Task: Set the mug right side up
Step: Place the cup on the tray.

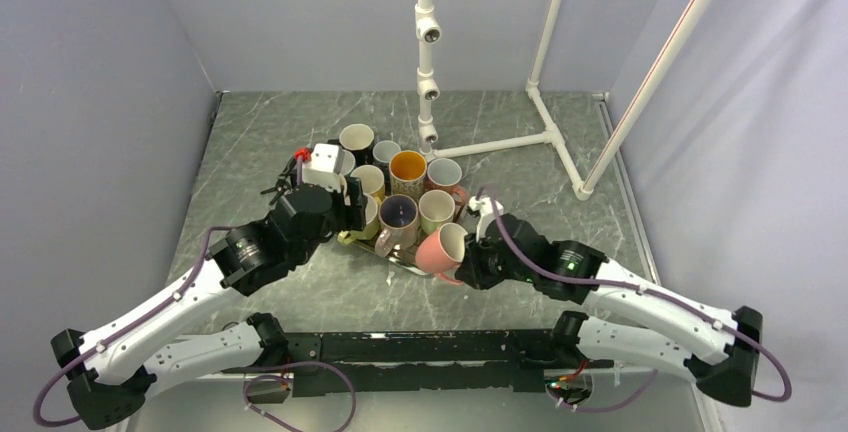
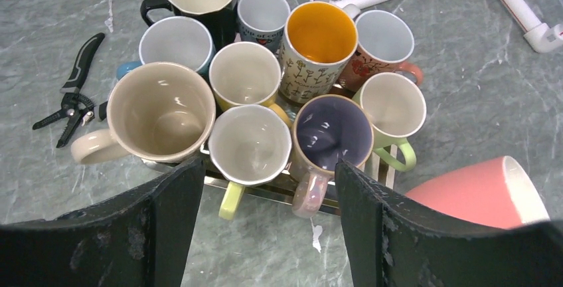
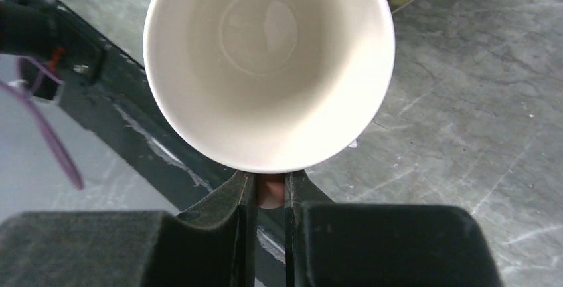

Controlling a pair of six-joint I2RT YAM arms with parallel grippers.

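White arm links (image 1: 150, 317), black joints (image 1: 245, 252), purple cables (image 3: 58, 147), scuffed black gripper fingers (image 2: 166, 227).

The right fingers (image 3: 229, 202) pinch the handle of the mug (image 3: 265, 68) (white interior facing the camera).

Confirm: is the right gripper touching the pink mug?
Touching. The right wrist view shows the right gripper with its jaws pinched on a pink piece, apparently the handle, directly under the rim of the pink mug.

Grey marbled table (image 1: 300, 122), pale walls (image 1: 300, 12)
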